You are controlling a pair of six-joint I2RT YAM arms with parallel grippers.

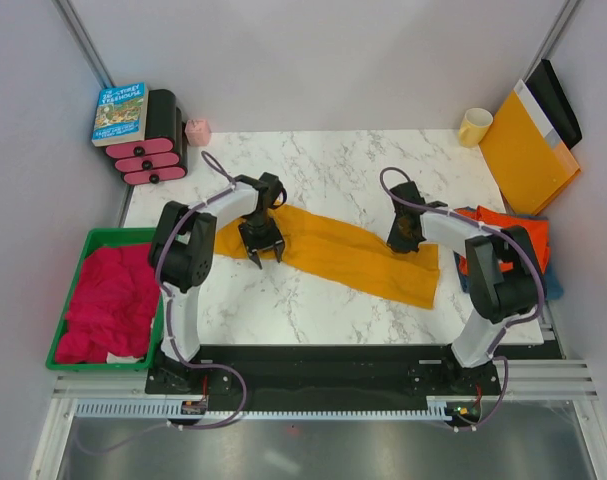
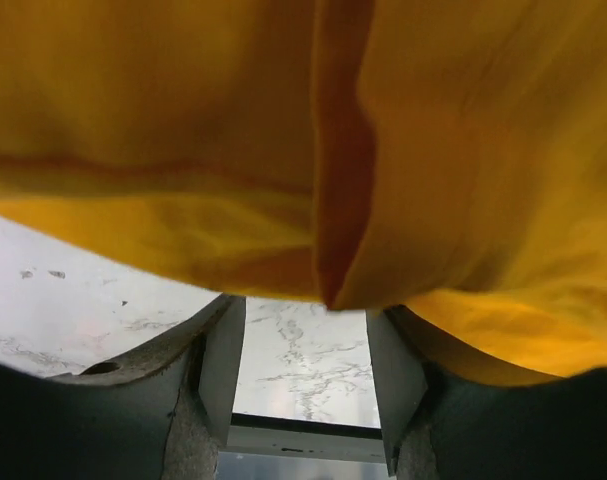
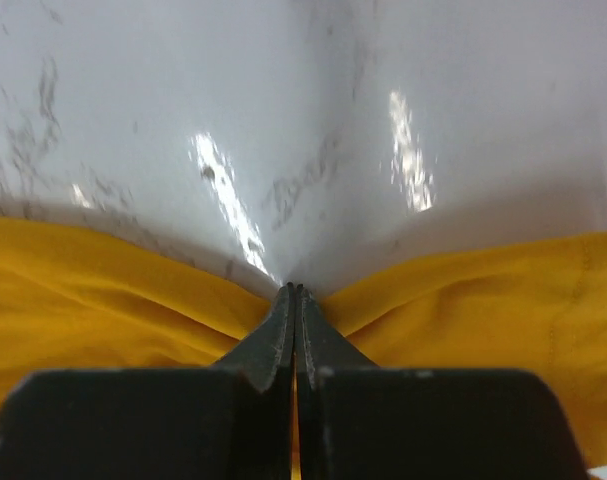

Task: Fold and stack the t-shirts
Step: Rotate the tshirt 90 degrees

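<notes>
Yellow shirt (image 1: 353, 255): laid as a long slanting band across mid-desk (image 1: 313, 160), from near the left edge toward the right edge; narrowed lengthwise, not yet a compact fold.
Red shirt (image 1: 503, 225): folded, at the right edge.
Blue shirt (image 1: 551, 283): beneath the red shirt, only a rim showing.
Stack: begun at the right edge, red on blue.
Progress: well along, by the look of it; one shirt part-folded, still to be stacked, two folded and stacked.
Left end effector (image 1: 264, 258): released, jaws apart over the band's left end.
Right end effector (image 1: 403, 240): clenched, pinching the yellow shirt's far edge.
Cloth: soft, matte, limp; lengthwise crease, puckers at the pinch.
Desk surface: hard, glossy, white marble pattern with grey veins.
</notes>
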